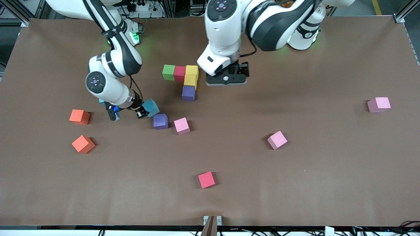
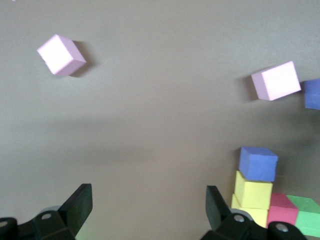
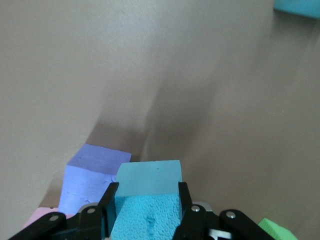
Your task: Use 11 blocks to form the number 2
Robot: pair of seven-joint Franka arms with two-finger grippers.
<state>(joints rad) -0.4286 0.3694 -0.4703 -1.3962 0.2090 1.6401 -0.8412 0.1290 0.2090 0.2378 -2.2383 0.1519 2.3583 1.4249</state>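
Green (image 1: 168,72), red (image 1: 179,73) and yellow (image 1: 192,70) blocks touch in a row. A second yellow block (image 1: 190,80) and a purple one (image 1: 188,93) continue nearer the camera. My left gripper (image 1: 226,79) hangs open and empty over bare table beside them (image 2: 148,205), toward the left arm's end. My right gripper (image 1: 146,111) is shut on a light blue block (image 1: 151,107), lifted above a loose purple block (image 1: 160,121); its fingers (image 3: 110,200) clamp the block's sides (image 3: 147,192). Pink blocks (image 1: 181,126) (image 1: 277,140) (image 1: 379,105) lie scattered. Another light blue block (image 3: 297,6) shows in the right wrist view.
Two orange cubes (image 1: 79,116) (image 1: 83,144) lie toward the right arm's end. A pinkish-red cube (image 1: 206,180) sits alone near the front edge. The brown table (image 1: 328,183) stretches wide around them.
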